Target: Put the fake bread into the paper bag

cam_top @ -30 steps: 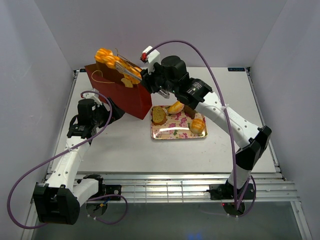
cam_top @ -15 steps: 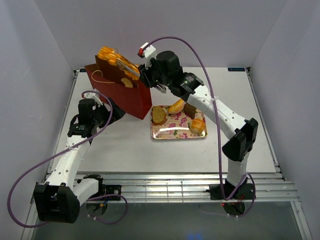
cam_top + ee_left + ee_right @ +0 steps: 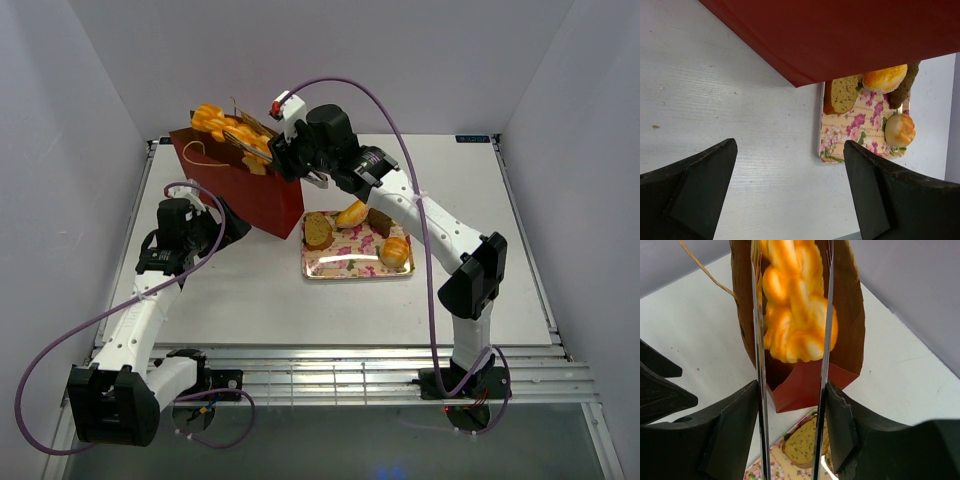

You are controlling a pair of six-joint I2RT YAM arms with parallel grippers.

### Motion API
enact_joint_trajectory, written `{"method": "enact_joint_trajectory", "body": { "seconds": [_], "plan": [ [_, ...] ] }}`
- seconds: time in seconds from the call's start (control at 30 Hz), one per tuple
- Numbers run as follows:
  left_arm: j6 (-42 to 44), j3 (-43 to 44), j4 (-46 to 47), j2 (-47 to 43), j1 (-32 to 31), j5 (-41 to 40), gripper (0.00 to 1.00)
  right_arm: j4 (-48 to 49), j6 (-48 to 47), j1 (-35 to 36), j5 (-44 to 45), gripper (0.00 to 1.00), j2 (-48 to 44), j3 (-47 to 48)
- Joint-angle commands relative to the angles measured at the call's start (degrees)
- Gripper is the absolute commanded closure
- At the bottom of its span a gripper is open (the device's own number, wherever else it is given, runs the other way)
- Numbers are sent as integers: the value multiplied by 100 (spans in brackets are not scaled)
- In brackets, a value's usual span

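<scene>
Having been carried further into the paper bag [image 3: 245,195], the twisted loaf [image 3: 795,325] was nearly delivered; whether the jaws of the right gripper [image 3: 248,138] gripped it could not be told; those of the left gripper [image 3: 790,147] were spread wide.

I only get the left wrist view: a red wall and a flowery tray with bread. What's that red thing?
Observer: That is the paper bag. The top view shows its open mouth, brown inside.
Operator: Anything going in?
Observer: The right wrist view shows a twisted loaf at that mouth, against the brown inner wall.
Operator: Where's the other arm?
Observer: The right end effector reaches over the bag from the right. Its long metal fingers flank the loaf.
</scene>
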Motion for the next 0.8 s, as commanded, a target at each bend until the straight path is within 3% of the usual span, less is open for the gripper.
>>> {"method": "enact_joint_trajectory", "body": {
  "seconds": [0.0, 0.13, 0.37, 0.77],
  "plan": [
    [-27, 12, 101, -42, -23, 107, 2, 314, -24, -25, -103, 41, -41, 338],
    [-27, 12, 110, -24, -23, 124, 2, 279, -42, -25, -103, 36, -68, 435],
    [-35, 3, 110, -16, -14, 125, 2, 173, -16, -25, -138, 34, -147, 541],
    [-18, 3, 101, -16, -14, 72, 2, 156, 2, -25, -6, 35, -1078, -231]
  ]
}}
